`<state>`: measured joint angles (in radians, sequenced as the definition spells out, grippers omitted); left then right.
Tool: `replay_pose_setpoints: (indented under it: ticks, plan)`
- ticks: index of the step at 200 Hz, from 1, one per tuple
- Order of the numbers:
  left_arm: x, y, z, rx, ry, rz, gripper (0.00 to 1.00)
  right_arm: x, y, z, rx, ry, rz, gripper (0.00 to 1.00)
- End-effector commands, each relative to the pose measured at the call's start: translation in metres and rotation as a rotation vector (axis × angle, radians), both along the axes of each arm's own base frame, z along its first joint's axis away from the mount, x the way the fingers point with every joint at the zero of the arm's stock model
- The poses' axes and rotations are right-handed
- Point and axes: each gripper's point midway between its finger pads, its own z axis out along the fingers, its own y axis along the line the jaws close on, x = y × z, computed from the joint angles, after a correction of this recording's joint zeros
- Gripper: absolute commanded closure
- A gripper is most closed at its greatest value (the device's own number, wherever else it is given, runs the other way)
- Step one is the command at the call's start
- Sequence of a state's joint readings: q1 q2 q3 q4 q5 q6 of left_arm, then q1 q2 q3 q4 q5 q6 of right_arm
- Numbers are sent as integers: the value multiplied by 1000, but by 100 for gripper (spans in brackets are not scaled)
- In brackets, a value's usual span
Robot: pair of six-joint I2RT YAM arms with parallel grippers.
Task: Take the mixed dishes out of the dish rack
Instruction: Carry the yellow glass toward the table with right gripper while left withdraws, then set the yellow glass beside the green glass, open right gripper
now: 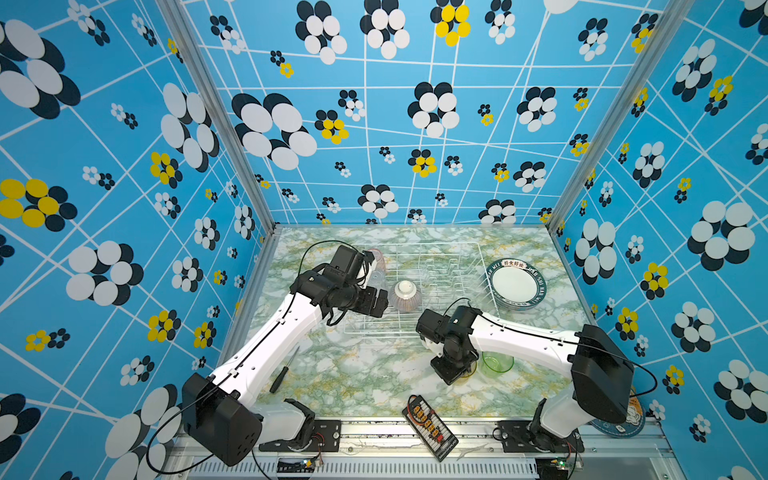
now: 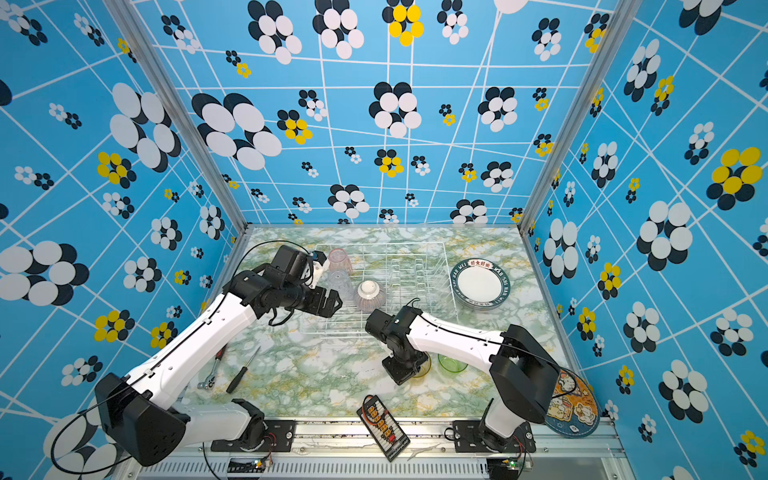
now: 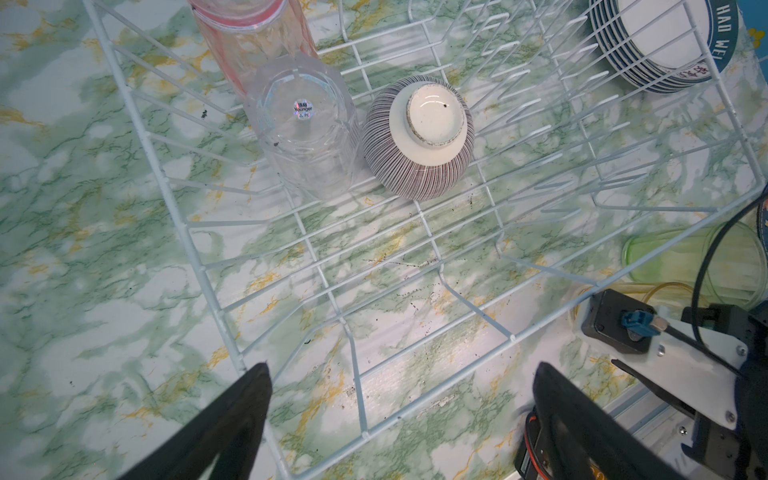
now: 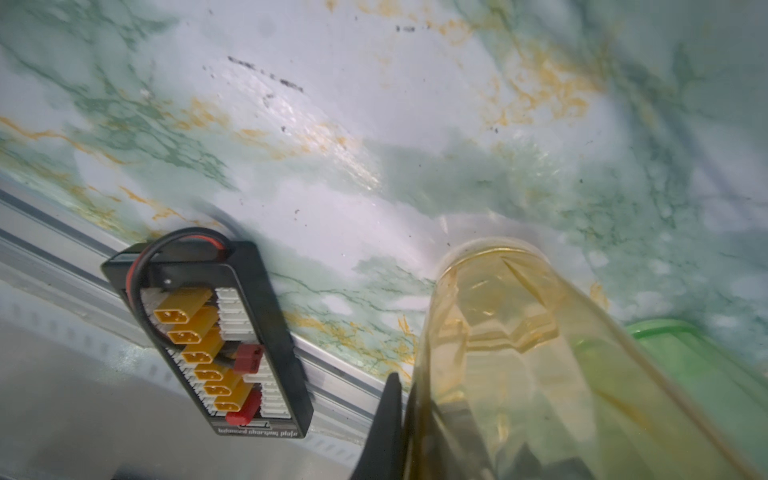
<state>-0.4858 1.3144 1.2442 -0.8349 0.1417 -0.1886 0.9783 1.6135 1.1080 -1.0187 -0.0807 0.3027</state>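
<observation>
Our right jaws pinched the wall of the yellow tumbler (image 4: 498, 332), upright beside the green tumbler (image 1: 497, 362), ready to stand on the table (image 1: 353, 374). We had the left jaws wide over the dish rack (image 3: 512, 338), eyeing the bowl (image 3: 419, 137).

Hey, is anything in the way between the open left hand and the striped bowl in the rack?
Nothing visible does. Only bare wires of the dish rack lie between the left hand and the upturned striped bowl. The clear tumbler stands close beside the bowl, off the direct line.
</observation>
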Motion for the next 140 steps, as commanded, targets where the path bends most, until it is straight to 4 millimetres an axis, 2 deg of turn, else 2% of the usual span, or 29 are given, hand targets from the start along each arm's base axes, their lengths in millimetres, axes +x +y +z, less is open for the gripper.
replay_pose_setpoints:
  ticks: [1,40,71,98,140]
  plan:
    - [-4,0,-6,15,7,-24,0,17,-4,-1,-31,-55,-46,100]
    - [-5,1,-5,15,8,-23,0,20,-5,-3,-35,-66,-60,100]
    - [-6,2,-4,19,3,-21,1,21,-6,1,-31,-76,-61,96]
    - [-7,3,-3,18,2,-21,1,22,-5,5,-18,-88,-67,84]
    - [-7,3,-2,19,0,-21,1,24,-6,12,2,-116,-78,79]
